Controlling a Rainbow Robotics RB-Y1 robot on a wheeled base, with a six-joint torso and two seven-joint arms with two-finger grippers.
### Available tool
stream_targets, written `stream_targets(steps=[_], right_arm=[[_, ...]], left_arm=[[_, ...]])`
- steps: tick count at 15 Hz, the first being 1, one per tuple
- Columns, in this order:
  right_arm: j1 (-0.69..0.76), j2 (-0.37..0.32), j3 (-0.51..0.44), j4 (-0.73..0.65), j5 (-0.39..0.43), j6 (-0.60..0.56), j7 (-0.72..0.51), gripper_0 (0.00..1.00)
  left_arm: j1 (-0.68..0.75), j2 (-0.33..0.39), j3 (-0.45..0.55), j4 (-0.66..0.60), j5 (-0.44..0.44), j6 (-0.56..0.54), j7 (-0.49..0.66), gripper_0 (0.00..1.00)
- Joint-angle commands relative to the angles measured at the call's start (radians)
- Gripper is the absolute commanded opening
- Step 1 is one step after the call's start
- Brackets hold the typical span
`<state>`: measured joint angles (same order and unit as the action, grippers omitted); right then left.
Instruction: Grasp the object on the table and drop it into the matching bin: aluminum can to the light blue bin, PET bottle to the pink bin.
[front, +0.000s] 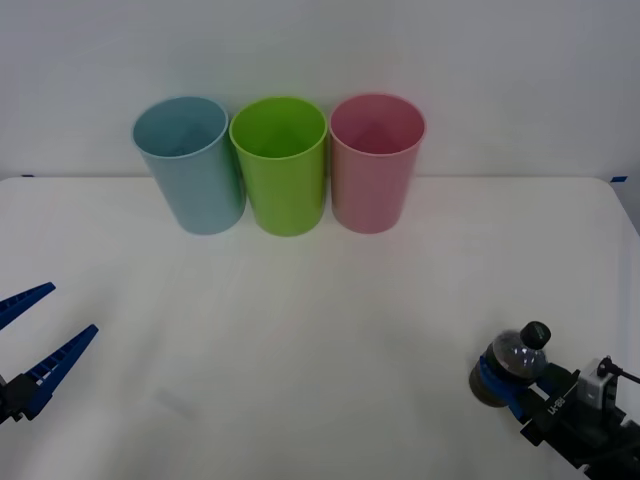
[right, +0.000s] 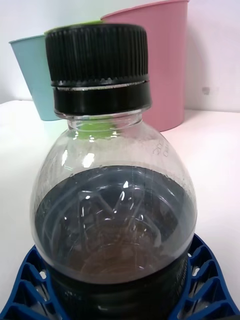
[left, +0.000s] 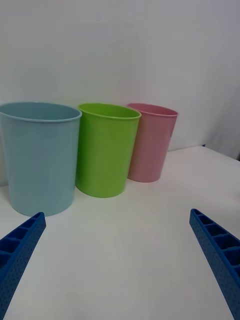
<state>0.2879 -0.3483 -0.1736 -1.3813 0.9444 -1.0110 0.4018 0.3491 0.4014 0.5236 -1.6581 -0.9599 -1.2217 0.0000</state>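
Observation:
The PET bottle (front: 520, 352), small and clear with a black cap and dark contents, stands upright at the table's (front: 300, 350) near right. My right gripper (front: 497, 378) is shut on its body, and the blue ribbed fingers (right: 205, 272) hug both sides of the bottle (right: 115, 200). The pink bin (front: 375, 170) stands at the far edge, rightmost of three cups, well ahead of the bottle; it rises behind the cap (right: 165, 65). The light blue bin (front: 190, 170) is leftmost. My left gripper (front: 45, 330) hangs open at the near left, holding nothing.
A lime green cup (front: 282, 170) stands between the two bins, all three close together in a row by the white wall. From the left wrist the row reads light blue bin (left: 40, 160), green cup (left: 106, 150), pink bin (left: 150, 145). White tabletop stretches between grippers and cups.

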Motion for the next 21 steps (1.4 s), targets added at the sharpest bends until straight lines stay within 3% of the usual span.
stream_targets(steps=[1,14,21], right_arm=[[-0.009,-0.001,0.0,0.001,-0.013,-0.008,0.0,0.0],[-0.055,-0.018,0.025,-0.147,-0.024,0.031,-0.064,0.0],[-0.056,-0.066,0.039,-0.285,-0.009,0.035,-0.268,0.0]], left_arm=[[0.0,0.0,0.0,0.0,0.0,0.0,0.0,1.0],[0.0,0.0,0.0,0.0,0.0,0.0,0.0,1.0],[0.0,0.0,0.0,0.0,0.0,0.0,0.0,1.0]])
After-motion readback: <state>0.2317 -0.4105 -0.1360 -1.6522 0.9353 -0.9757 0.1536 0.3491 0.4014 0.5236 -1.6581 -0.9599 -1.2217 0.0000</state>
